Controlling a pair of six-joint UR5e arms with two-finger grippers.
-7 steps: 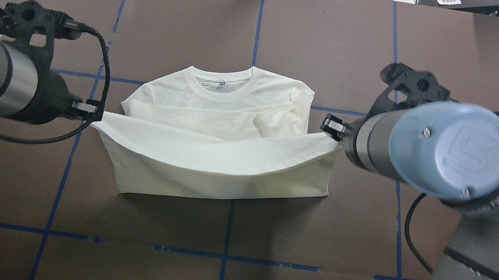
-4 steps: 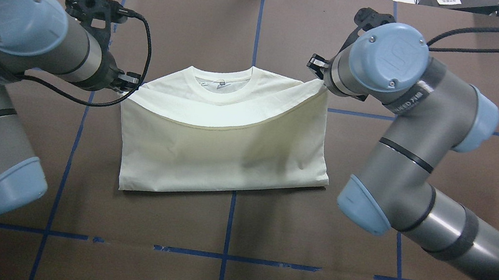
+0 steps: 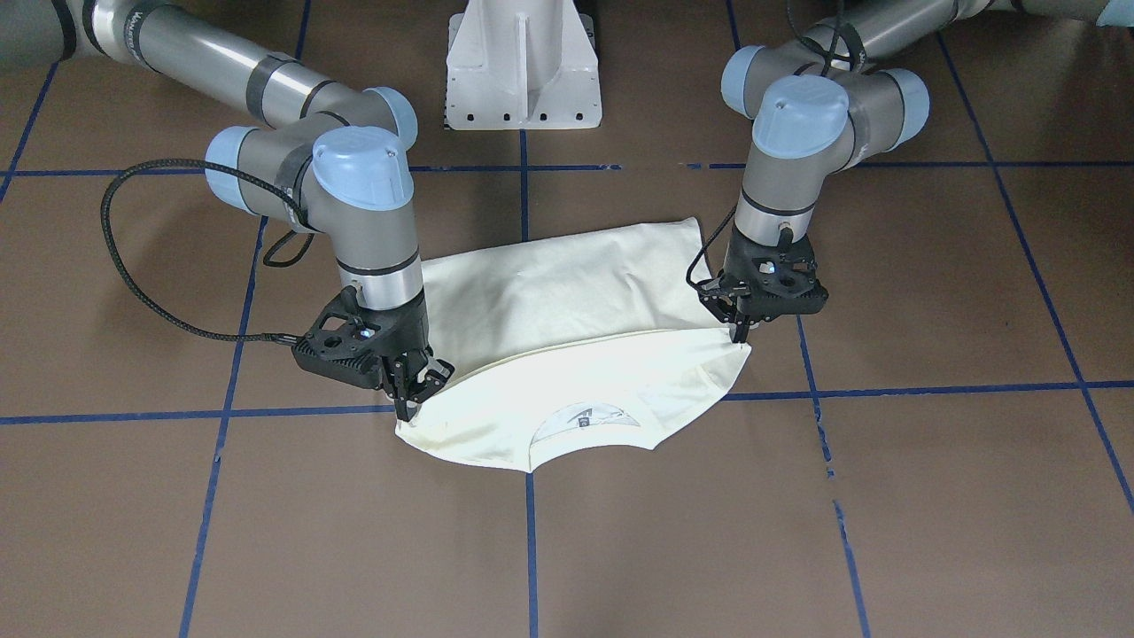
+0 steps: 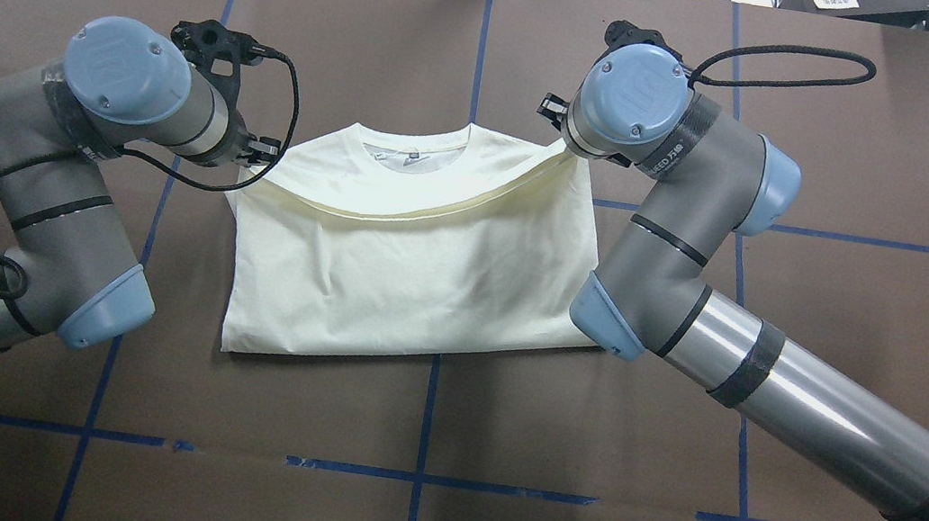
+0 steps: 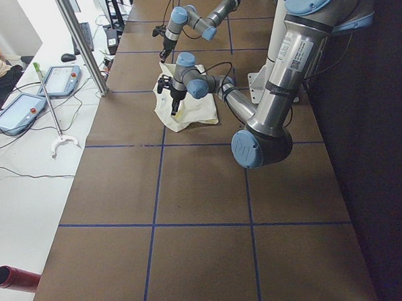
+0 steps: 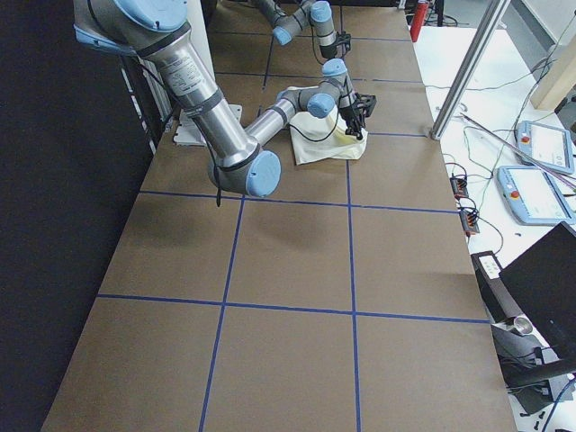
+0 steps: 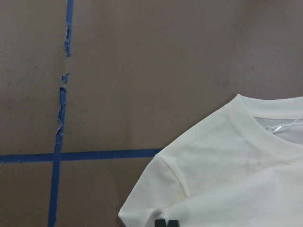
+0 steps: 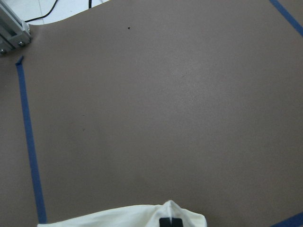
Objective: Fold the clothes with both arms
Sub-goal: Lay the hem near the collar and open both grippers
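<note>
Front view: cream T-shirt (image 3: 576,292) lies mid-table, plain side up, bottom half doubled over toward the collar (image 3: 580,418). The left gripper (image 3: 740,335) and right gripper (image 3: 409,396) are each pinched tight on a corner of the turned-over hem (image 3: 576,341), low over the shoulders. Overhead: hem sags in an arc between them, just short of the collar. Wrist cams: cloth at the fingertips, brown table (image 8: 165,94) beyond.

Robotics lab workbench.
Brown table (image 4: 325,23) gridded with blue tape (image 4: 480,54); teach pendants (image 5: 18,113) and aluminium post (image 5: 79,42) at ten o'clock.
</note>
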